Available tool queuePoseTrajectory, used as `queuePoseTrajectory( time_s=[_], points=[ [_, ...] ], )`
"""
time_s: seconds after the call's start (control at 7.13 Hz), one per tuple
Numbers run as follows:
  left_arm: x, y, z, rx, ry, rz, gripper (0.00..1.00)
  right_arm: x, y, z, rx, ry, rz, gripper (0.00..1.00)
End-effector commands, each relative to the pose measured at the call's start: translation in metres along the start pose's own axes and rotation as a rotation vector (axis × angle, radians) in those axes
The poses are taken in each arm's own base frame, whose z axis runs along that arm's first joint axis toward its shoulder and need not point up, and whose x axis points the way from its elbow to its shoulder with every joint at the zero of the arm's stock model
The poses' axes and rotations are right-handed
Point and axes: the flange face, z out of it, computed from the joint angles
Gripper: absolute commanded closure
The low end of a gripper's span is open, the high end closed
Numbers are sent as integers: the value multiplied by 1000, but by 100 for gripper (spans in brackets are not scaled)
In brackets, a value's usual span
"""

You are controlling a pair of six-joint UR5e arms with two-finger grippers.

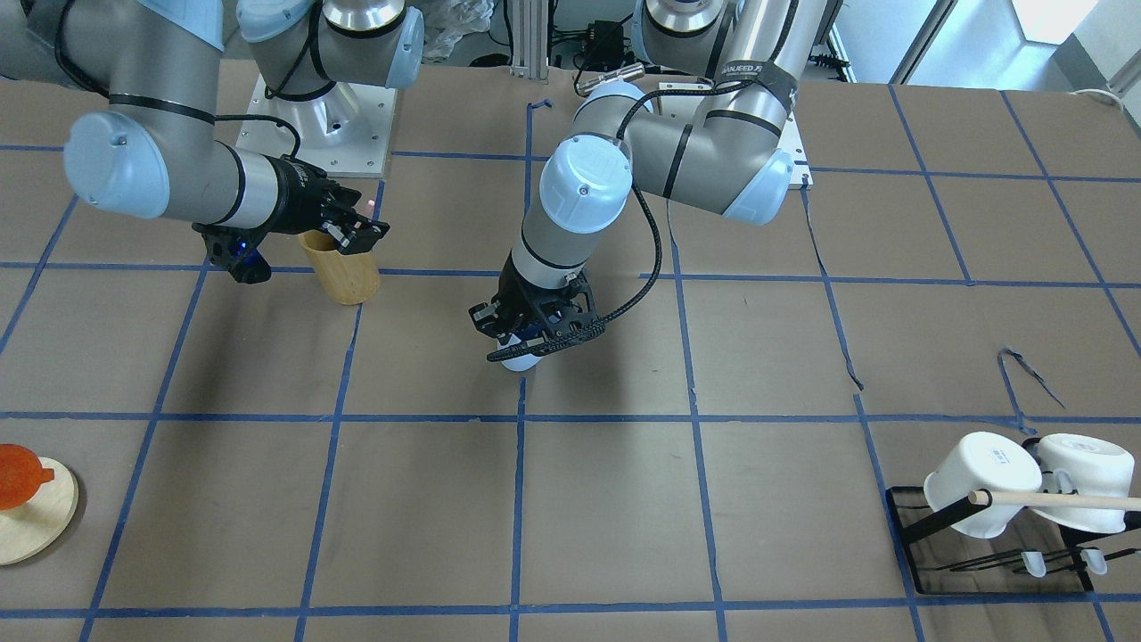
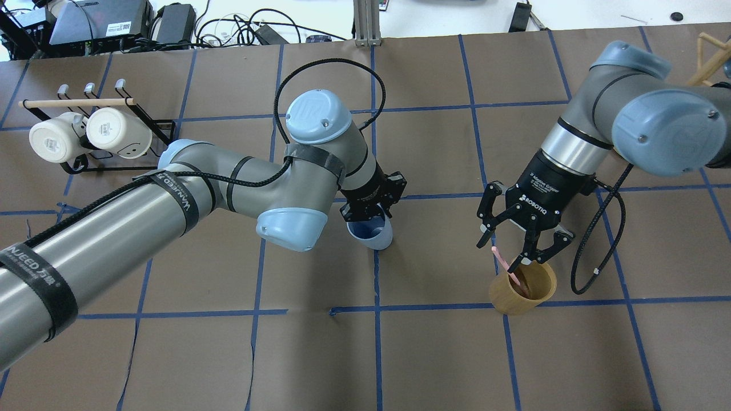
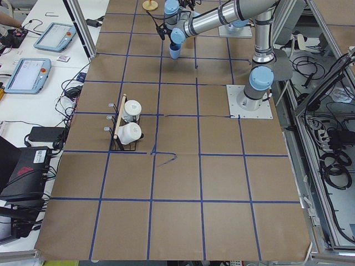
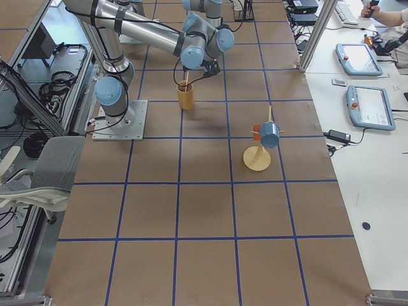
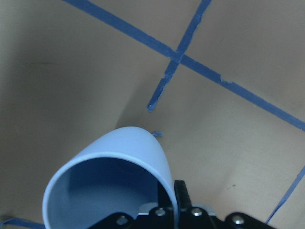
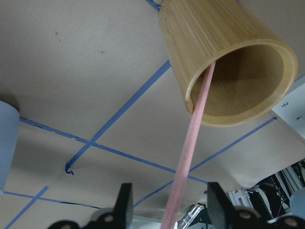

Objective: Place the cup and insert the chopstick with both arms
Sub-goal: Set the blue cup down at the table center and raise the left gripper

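Note:
The light blue cup (image 2: 372,234) is near the table's middle, tilted, in my left gripper (image 2: 370,220), which is shut on its rim. It also shows in the front view (image 1: 517,359) and takes up the lower left of the left wrist view (image 5: 119,176). I cannot tell whether its base touches the table. A pale pink chopstick (image 2: 505,264) leans in the tan bamboo holder (image 2: 522,290), its top sticking out past the rim. My right gripper (image 2: 522,251) hovers just above the holder and is open. In the right wrist view the chopstick (image 6: 190,143) runs between the spread fingers without touching them.
A black rack with two white mugs (image 2: 91,134) stands on the robot's far left (image 1: 1025,486). A round wooden stand (image 1: 36,517) with an orange object is on the far right; in the right side view a dark blue cup (image 4: 269,135) hangs on it.

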Motion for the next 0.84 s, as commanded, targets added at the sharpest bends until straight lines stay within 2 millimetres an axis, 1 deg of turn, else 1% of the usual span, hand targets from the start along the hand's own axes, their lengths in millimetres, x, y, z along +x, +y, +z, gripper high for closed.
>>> queuePoseTrajectory(
  time_s=[0.0,0.14,0.28,0.42,0.56,0.7],
  points=[
    [5,-2,-4,10,11,5,0,1,1,1,-9,6,4,65],
    [17,-11,-24,39,38,30,0,1,1,1,-9,6,4,67],
    [31,-21,-48,65,43,43,0,1,1,1,-10,5,4,69],
    [40,-35,-81,79,50,61,0,0,2,1,-19,-7,5,70],
    [35,-59,-128,113,8,81,0,-1,3,-3,-14,-15,18,71],
    [43,-55,-174,110,-8,147,0,-1,4,-8,-8,-24,32,74]
  ],
)
